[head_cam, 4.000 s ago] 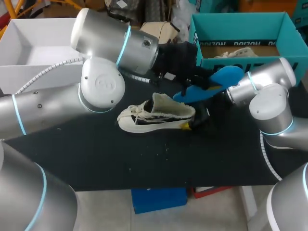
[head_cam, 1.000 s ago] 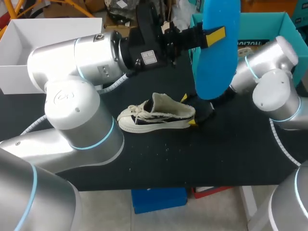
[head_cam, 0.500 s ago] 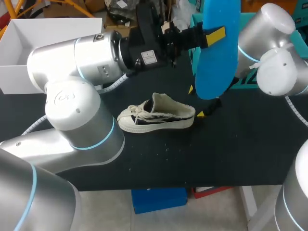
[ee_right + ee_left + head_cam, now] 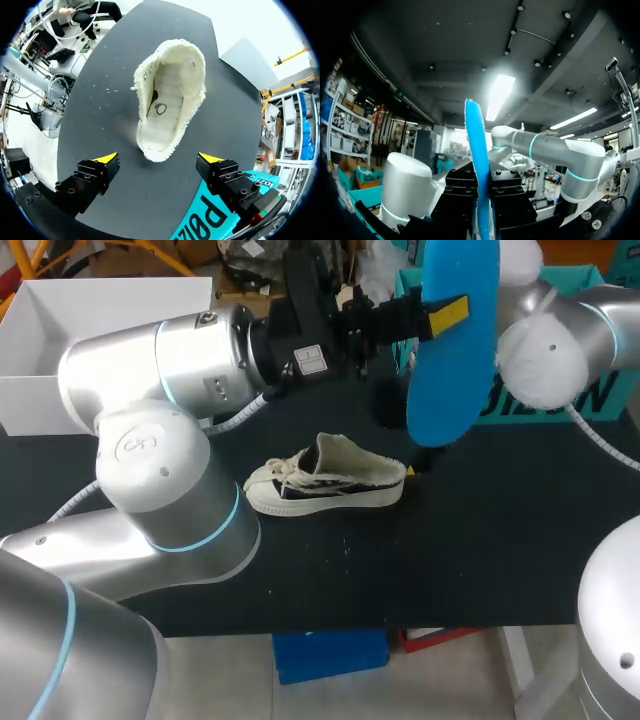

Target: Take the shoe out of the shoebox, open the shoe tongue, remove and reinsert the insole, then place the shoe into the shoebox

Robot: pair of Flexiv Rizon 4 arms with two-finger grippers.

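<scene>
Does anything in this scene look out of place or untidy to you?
The blue foam insole is out of the white low-top shoe; the left gripper, shut on it, holds it upright in the air. Small white specks lie scattered on the black table beside the shoe. Nothing else stands out.

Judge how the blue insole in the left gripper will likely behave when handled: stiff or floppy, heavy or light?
The insole looks thin edge-on and nearly straight beyond the left gripper, so it is probably light and springy, not limp. Pushed into the shoe, it would likely bend; the shoe, lying unheld, might slide.
</scene>
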